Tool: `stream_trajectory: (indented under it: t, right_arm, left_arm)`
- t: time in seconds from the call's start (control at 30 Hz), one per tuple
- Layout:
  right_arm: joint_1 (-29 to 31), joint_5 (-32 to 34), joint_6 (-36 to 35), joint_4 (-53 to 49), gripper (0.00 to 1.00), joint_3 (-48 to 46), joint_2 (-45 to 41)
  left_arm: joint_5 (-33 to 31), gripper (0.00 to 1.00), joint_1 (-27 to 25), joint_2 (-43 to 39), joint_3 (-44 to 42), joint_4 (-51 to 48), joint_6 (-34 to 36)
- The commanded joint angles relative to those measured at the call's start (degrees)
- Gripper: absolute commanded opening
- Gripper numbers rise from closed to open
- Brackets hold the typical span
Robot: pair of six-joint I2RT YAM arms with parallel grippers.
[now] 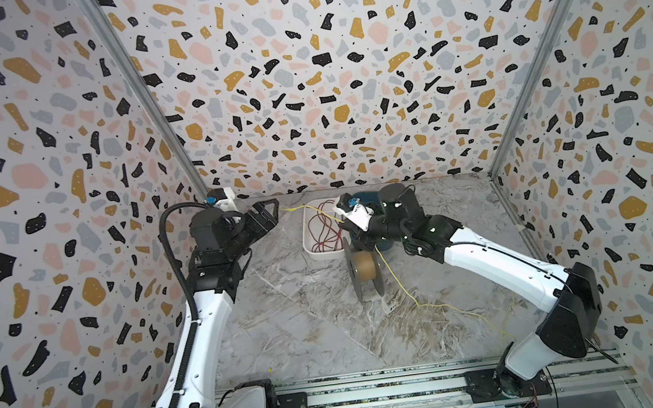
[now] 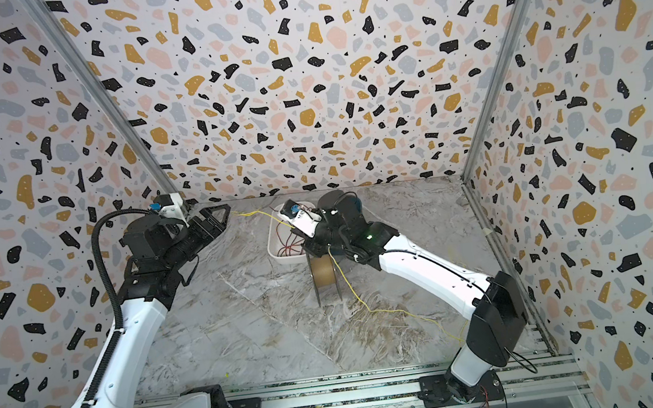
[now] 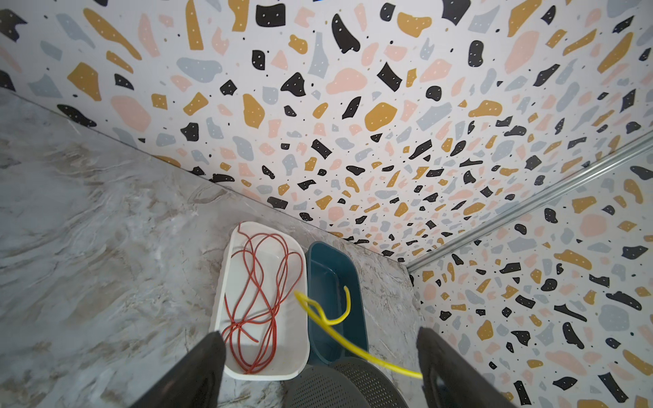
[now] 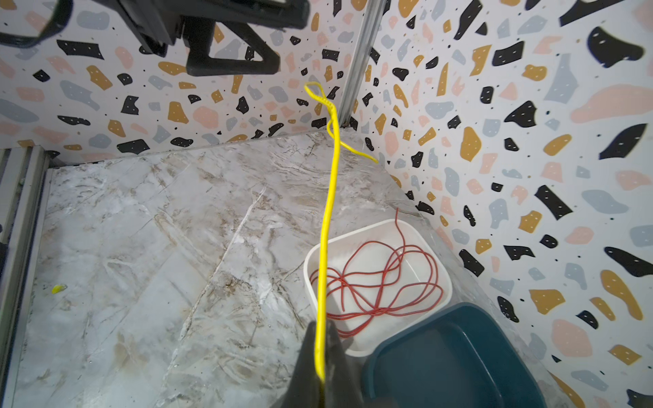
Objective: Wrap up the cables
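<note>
Evidently I'm at the very start of the wrap: the brown core of the spool (image 1: 366, 269), standing on edge at the middle of a top view, looks bare to me. My right gripper (image 4: 319, 339) has its fingers pinched tight on the yellow cable (image 4: 329, 197), low in the centre of the right wrist view. From that pinch the cable rises over the white tray (image 3: 265, 373) towards the left gripper (image 3: 319, 333), ending in a small loop close by its tip in the upper middle of both top views. Those fingers (image 3: 208, 364) stand wide, holding nothing. The cable runs just beside one of them, and I cannot tell whether it touches. The rest of the yellow cable trails past the spool and across the table (image 1: 289, 335) to the lower right. The red cable (image 4: 371, 312) lies in loose coils in the tray, with a blue bin (image 3: 332, 268) just beside it. Next, I judge, the left gripper must close on that loose end, so that I can lay the cable across the core and begin turns without it slipping.
</note>
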Motion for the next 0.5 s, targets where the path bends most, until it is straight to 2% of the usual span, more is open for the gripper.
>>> stream_trajectory:
  t: [0.0,0.33,0.4,0.47]
  right_arm:
    - [-3.5,-6.7,-1.4,-0.6,0.00,0.2,-2.3]
    - [-13.2,-21.7,-2.2,-4.4,0.00,6.5,1.2]
    - [-14.2,-23.3,-2.6,-6.8,0.00,9.2,2.8]
    - [-14.9,-24.4,-2.9,-9.5,0.00,12.1,4.6]
  left_arm:
    - [2.8,0.85,0.3,-1.3,0.0,6.2,6.4]
    - [5.3,0.84,-0.6,-4.0,-6.4,18.7,11.8]
    - [3.2,0.84,-2.9,-4.6,-8.2,21.9,13.9]
    - [0.9,0.84,-6.5,-3.7,-7.7,19.8,20.1]
